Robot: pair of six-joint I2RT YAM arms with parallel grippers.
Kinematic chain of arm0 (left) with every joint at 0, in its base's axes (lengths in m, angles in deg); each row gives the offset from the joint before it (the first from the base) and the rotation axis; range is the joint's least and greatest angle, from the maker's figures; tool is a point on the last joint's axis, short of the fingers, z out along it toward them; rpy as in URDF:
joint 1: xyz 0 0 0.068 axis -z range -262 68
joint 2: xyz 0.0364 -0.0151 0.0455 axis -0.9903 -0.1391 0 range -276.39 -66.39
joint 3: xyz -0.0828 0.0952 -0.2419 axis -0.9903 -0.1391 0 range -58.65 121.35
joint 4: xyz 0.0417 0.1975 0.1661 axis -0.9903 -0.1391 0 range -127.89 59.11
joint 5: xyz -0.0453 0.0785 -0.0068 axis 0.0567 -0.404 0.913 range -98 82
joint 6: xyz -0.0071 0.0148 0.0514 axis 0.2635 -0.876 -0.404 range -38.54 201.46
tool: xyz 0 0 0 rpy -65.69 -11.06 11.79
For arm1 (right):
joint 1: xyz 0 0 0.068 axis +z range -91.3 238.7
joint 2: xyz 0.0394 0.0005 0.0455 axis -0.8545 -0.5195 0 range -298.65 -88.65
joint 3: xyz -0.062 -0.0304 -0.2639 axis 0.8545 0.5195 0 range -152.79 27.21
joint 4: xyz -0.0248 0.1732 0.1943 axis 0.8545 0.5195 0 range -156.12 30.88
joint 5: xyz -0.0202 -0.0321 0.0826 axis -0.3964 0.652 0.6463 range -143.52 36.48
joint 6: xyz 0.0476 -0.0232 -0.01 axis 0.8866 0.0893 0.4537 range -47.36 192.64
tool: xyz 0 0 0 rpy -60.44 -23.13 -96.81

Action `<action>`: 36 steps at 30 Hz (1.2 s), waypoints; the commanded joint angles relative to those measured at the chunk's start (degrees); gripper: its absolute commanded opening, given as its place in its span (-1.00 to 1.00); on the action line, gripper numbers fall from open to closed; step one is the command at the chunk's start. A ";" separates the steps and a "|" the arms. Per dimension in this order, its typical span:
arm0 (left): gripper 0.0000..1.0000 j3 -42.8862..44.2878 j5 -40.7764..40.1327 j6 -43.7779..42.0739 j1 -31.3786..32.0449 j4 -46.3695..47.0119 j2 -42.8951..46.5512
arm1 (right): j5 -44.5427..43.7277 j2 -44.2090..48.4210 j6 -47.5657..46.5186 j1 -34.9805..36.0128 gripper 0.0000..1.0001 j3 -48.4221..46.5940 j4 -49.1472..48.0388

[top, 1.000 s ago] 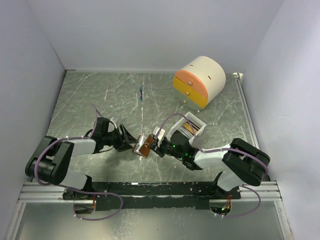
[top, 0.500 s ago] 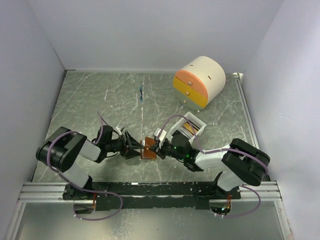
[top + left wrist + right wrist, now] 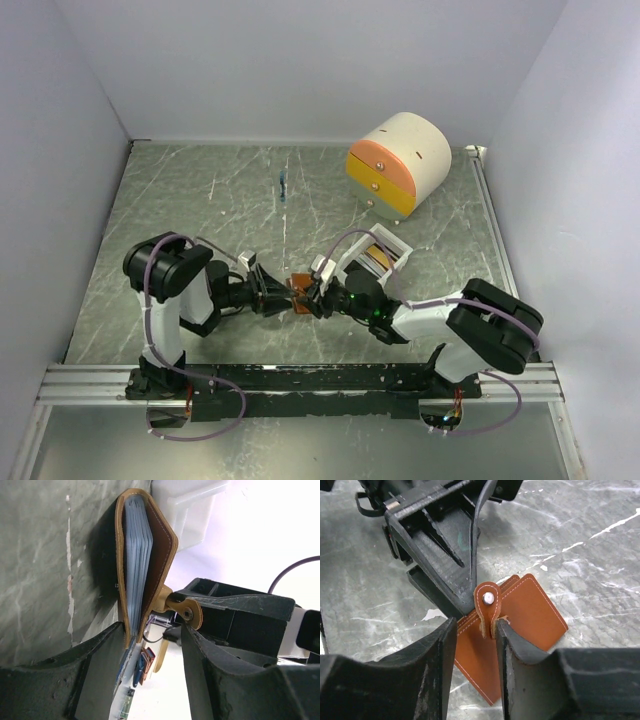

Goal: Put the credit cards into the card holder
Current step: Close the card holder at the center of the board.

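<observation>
The wallet (image 3: 299, 291) sits at the near middle of the counter (image 3: 200, 210), between the two grippers, which meet nose to nose over it. It is folded almost shut, with the brown cover outward. The left wrist view shows a stack of pale blue layers (image 3: 136, 560) inside the fold; I cannot tell whether these are pockets or cards. One cover faces the counter with a shadow under it, and I cannot tell whether the wallet rests on the counter.

The left gripper (image 3: 283, 298) comes in from the left, its jaws well apart and straddling one end of the wallet. In its own view one finger (image 3: 102, 670) lies against the outer cover, and the other finger (image 3: 215, 680) stands off from the wallet with a clear gap, close to the strap's tip. It is not clamped on it.

The right gripper (image 3: 313, 298) comes from the right. Its jaws are partly open either side of the strap (image 3: 487, 614), which stands up between them with its metal stud (image 3: 488, 598) showing. There is a gap on one side, so it has no hold on it.

A white tray (image 3: 398, 243) lies just behind the right gripper. The cream-and-orange drawer box (image 3: 400, 160) stands at the far right. A small blue thing (image 3: 284, 186) lies far back, well apart from all this.
</observation>
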 commanded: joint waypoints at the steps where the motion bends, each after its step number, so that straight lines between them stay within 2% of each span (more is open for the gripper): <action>1: 0.21 -1.27 0.32 8.04 1.19 16.57 -7.88 | -0.80 2.58 2.19 0.32 -0.24 1.10 -1.52; 9: 0.12 0.07 -0.68 7.75 1.38 18.11 -11.88 | -5.12 13.74 7.05 0.39 -0.17 2.39 5.84; 12: 0.08 0.78 -0.70 7.18 1.47 16.60 -11.16 | -9.16 15.97 9.17 0.92 -0.18 -1.10 17.75; 15: 0.06 1.32 -0.78 5.48 1.62 13.68 -9.43 | -13.28 13.59 13.88 1.69 -0.21 -5.69 30.44; 20: 0.02 2.95 -0.52 2.21 2.13 5.87 -6.42 | -20.68 15.95 23.86 3.94 -0.28 -6.91 35.02; 26: -0.15 4.06 -0.75 -2.37 2.15 -2.96 -2.93 | -23.71 20.20 24.83 4.15 -0.28 -10.08 39.88; 33: -0.36 6.80 -2.17 -10.63 2.39 -18.16 3.31 | -25.99 24.08 25.76 4.15 -0.28 -9.79 41.56; 36: -0.50 7.91 -3.17 -13.85 2.48 -23.62 5.16 | -30.26 24.77 29.43 4.18 -0.28 -11.01 46.67</action>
